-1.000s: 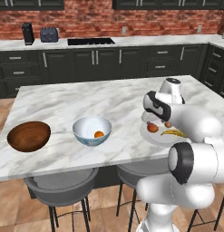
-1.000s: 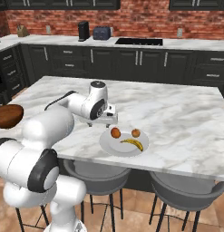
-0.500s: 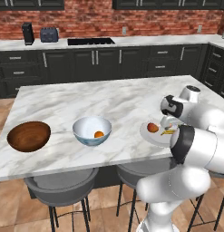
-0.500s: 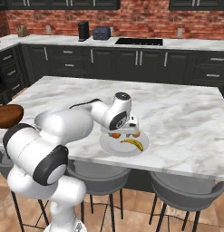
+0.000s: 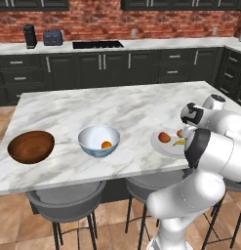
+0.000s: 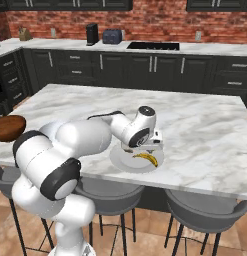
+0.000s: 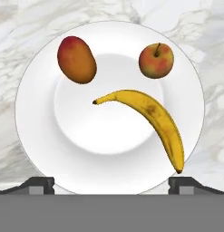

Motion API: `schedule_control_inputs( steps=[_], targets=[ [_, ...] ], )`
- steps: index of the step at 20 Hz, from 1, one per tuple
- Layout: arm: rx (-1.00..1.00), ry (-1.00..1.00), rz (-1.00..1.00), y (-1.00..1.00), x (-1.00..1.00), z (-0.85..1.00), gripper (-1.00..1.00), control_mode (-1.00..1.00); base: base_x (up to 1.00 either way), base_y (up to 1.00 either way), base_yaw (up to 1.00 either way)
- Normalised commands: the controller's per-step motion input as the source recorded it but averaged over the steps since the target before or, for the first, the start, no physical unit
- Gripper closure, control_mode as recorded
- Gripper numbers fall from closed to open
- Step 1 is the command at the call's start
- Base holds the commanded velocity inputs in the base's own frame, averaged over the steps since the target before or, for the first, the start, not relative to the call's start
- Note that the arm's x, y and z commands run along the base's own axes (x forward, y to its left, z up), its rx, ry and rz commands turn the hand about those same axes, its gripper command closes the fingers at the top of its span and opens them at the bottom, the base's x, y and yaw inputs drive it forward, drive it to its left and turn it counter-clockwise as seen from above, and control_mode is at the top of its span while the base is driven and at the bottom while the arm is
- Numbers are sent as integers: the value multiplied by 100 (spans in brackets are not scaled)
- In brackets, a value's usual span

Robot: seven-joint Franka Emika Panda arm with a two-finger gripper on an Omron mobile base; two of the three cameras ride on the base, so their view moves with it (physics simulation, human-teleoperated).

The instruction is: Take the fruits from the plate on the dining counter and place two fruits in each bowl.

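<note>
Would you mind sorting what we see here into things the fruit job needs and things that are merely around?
Job:
mango, apple and banana on the plate
orange fruit in the white-blue bowl
wooden bowl
dining counter

Around:
toaster
coffee machine
stools

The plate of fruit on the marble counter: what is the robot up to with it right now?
The robot's open gripper hangs right above the plate, holding nothing. A mango, an apple and a banana lie on it. One orange fruit already sits in the white-blue bowl; the wooden bowl has none. It looks about to pick another.
</note>
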Motion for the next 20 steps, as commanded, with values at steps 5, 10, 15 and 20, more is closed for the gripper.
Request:
schedule_control_inputs(
  steps=[5, 10, 15, 20],
  targets=[
    [-13, -8, 3, -1, 0, -30, -100, -100, 0, 0, 0],
    [-5, 0, 0, -7, 11, -5, -100, -100, 0, 0, 0],
    [0, 0, 0, -19, 13, -3, -100, -100, 0, 0, 0],
    [0, 0, 4, -3, 16, -24, -100, -100, 0, 0, 0]
  ],
)
